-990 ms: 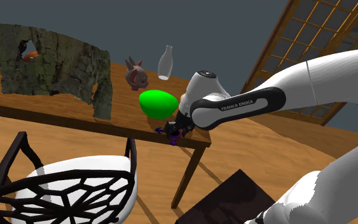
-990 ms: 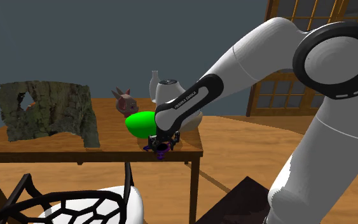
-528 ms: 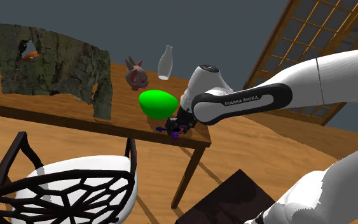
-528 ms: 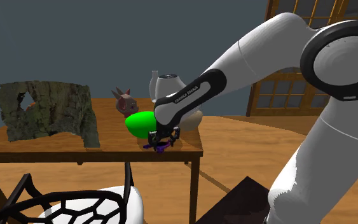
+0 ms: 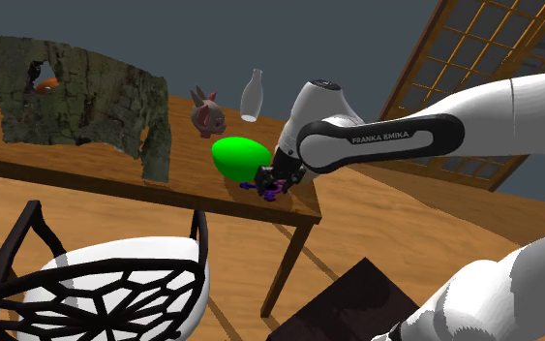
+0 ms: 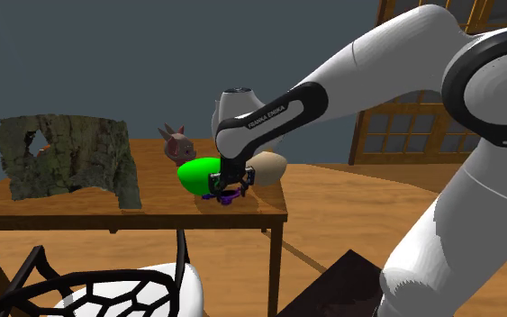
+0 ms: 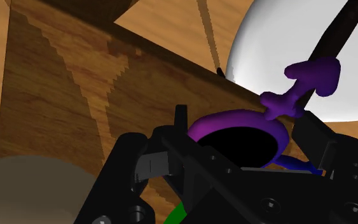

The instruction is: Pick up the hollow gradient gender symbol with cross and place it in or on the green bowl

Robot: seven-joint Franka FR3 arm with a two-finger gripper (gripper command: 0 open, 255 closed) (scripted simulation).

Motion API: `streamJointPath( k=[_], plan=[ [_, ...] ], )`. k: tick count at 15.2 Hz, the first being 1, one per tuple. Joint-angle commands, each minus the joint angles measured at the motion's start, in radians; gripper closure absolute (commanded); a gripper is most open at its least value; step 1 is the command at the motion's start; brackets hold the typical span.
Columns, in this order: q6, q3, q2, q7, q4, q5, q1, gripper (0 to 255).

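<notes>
Gripper [image 6: 228, 189] clamped on purple symbol [image 7: 301, 86] by its ring, low beside green bowl [image 5: 236, 157]; w/o more lift, symbol may clip bowl's side & slip out.

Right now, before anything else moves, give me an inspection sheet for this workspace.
Surface: wooden table.
Job's things: purple symbol clasped beside the green bowl, not yet in it.
Clutter: bark-like slab, rabbit figure, pale bottle, beige rounded object.
Grippers: pincer shut on the symbol.
Cables: nothing seen.
Surroundings: black lattice chair, latticed window, wooden floor.
</notes>
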Motion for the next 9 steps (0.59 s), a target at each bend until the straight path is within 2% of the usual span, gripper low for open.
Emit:
streamJointPath(
  k=[1,9],
  plan=[
    [-0.028,-0.002,-0.011,-0.003,0.016,0.003,0.000,255],
    [-0.139,-0.010,-0.050,-0.012,0.090,0.011,0.001,255]
  ],
)
